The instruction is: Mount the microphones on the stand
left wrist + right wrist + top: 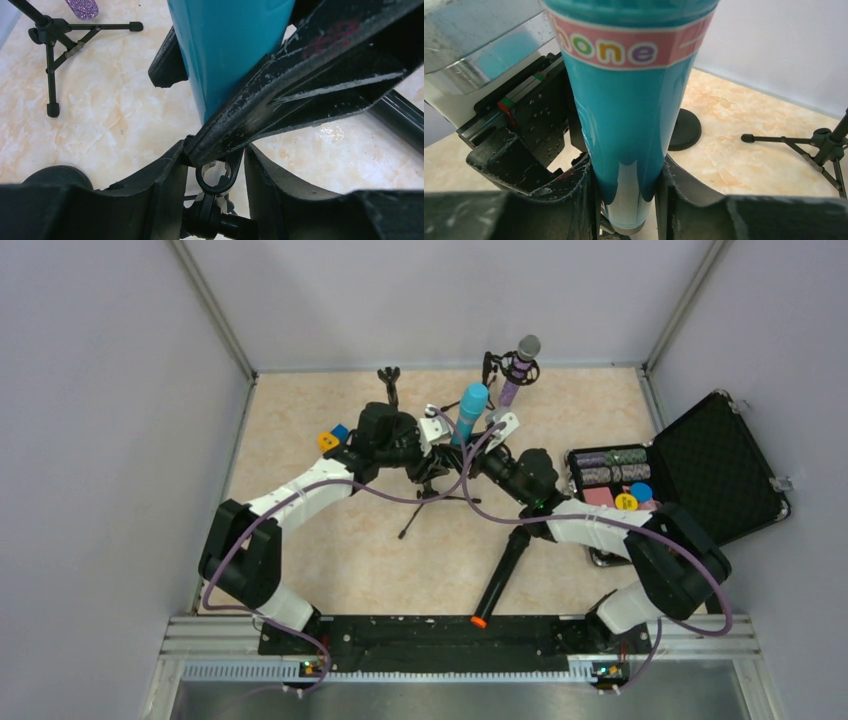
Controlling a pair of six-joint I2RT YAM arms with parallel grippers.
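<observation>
Blue microphone [472, 408] upright over center stand [428, 498], pinched low on its body by right gripper [626, 197]. Left gripper [215, 172] jaws clamp center stand at its clip joint, just under that mic. Purple microphone [518, 368] stands behind-right of center stand; black microphone [500, 575] lies in front-right of it.

Grey walls [100, 390], beige marbled tabletop [300, 420], even light.
</observation>
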